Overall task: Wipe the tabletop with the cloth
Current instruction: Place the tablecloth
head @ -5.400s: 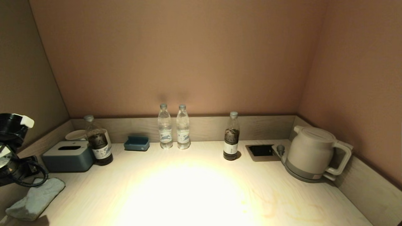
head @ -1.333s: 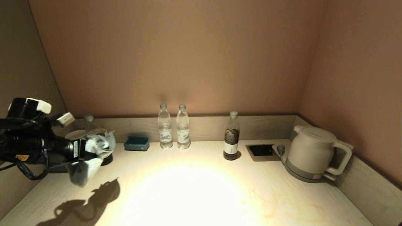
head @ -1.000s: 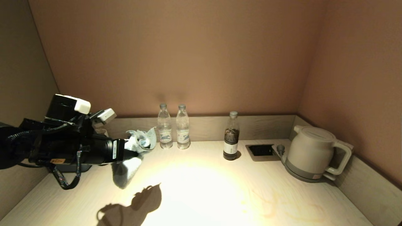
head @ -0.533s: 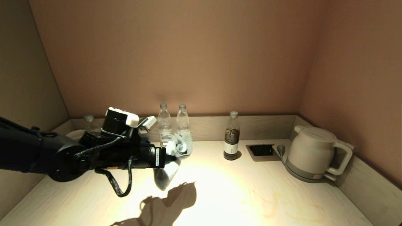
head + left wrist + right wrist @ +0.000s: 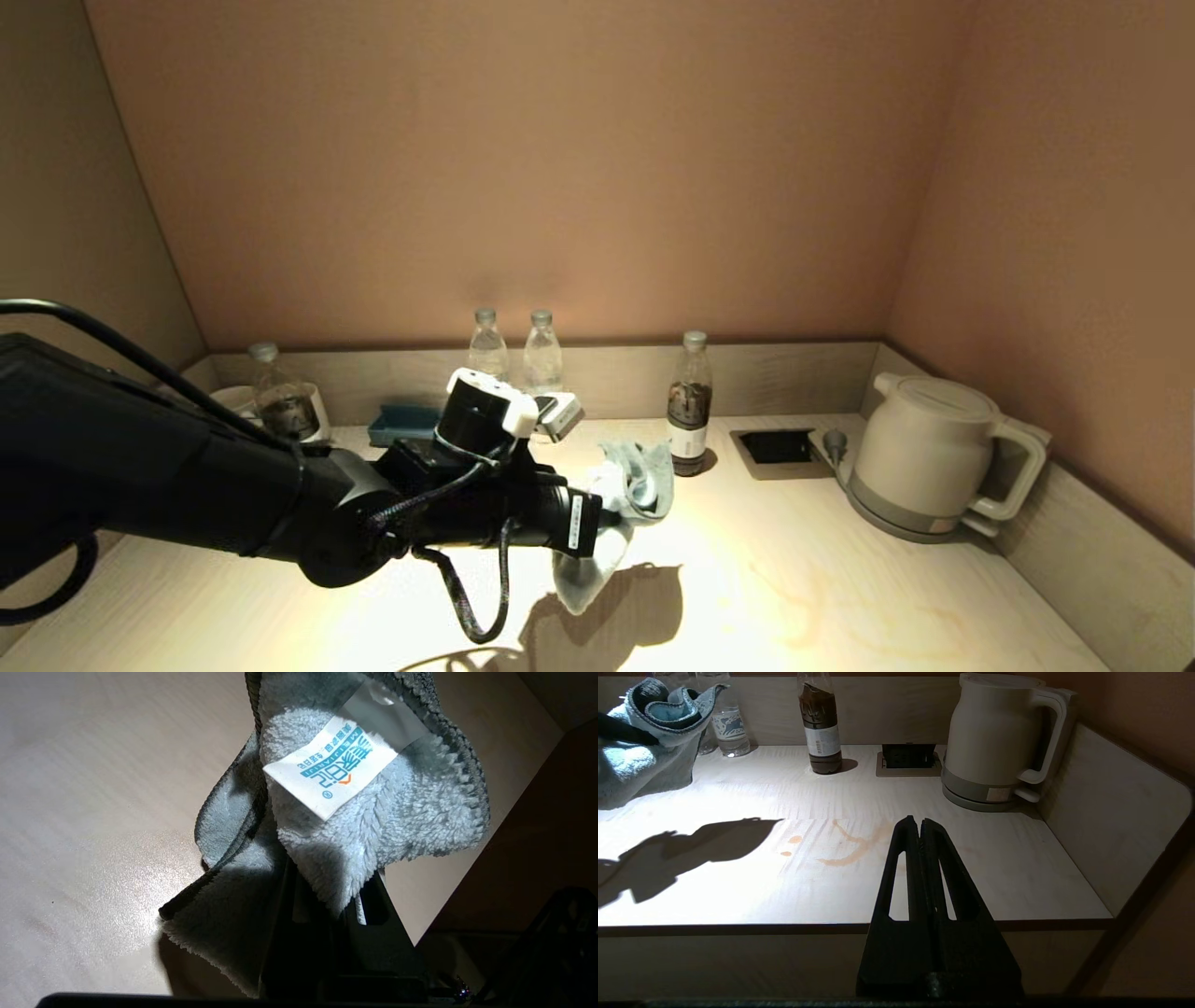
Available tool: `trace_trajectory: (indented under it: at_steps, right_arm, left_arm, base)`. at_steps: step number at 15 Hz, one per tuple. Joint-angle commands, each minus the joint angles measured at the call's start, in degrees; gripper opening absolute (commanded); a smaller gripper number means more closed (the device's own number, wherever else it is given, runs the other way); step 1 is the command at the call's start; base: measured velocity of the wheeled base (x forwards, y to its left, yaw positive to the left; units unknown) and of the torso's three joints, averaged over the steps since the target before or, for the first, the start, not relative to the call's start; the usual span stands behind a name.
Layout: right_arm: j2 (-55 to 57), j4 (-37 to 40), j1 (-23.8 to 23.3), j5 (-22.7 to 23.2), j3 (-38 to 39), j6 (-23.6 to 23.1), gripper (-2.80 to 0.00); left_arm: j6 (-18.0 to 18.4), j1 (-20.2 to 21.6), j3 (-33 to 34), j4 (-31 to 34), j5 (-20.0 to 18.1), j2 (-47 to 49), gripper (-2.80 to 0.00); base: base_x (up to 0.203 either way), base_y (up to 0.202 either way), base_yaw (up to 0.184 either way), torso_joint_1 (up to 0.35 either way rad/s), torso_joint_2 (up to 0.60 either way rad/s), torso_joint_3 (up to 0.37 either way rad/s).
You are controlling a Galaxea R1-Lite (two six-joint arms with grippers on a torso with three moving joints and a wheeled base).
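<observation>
My left gripper (image 5: pixel 618 509) is shut on the pale blue terry cloth (image 5: pixel 637 483) and holds it in the air above the middle of the beige tabletop (image 5: pixel 840 560). The cloth hangs crumpled and casts a shadow on the surface below. In the left wrist view the cloth (image 5: pixel 397 812) covers the fingertips of the gripper (image 5: pixel 327 891), and its white tag (image 5: pixel 329 767) shows. Faint orange streaks (image 5: pixel 845 851) mark the tabletop (image 5: pixel 1017 872) to the right of the cloth (image 5: pixel 649 742). My right gripper (image 5: pixel 920 823) is shut and empty, held well above the tabletop's height at the table's front edge.
A white kettle (image 5: pixel 924 457) stands at the back right beside a black recess (image 5: pixel 775 446). A dark bottle (image 5: pixel 688 411) stands just behind the cloth. Two water bottles (image 5: pixel 513 350), a blue tray (image 5: pixel 401 425) and another dark bottle (image 5: pixel 280 401) stand along the back rim.
The cloth lay at the table's front left; my left gripper now holds it. Since picking it up the arm has carried it to the right, from the left side to mid-table.
</observation>
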Motion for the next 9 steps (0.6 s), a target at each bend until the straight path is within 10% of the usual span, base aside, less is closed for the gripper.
trace_trajectory:
  at_steps: [1,9]
  right_arm:
    - [0.1,-0.1,0.0,0.0,0.0,0.0,-2.8]
    - [0.1,0.0,0.0,0.0,0.0,0.1,-2.8]
  left_arm:
    - [0.2,-1.3,-1.6,-0.4,-0.1,3.5,-2.8]
    - [0.3,-5.6,-12.6,0.3,2.9,11.2,-2.8]
  base:
    - [0.0,0.0,0.0,0.0,0.0,0.0]
    - [0.0,0.0,0.0,0.0,0.0,0.0]
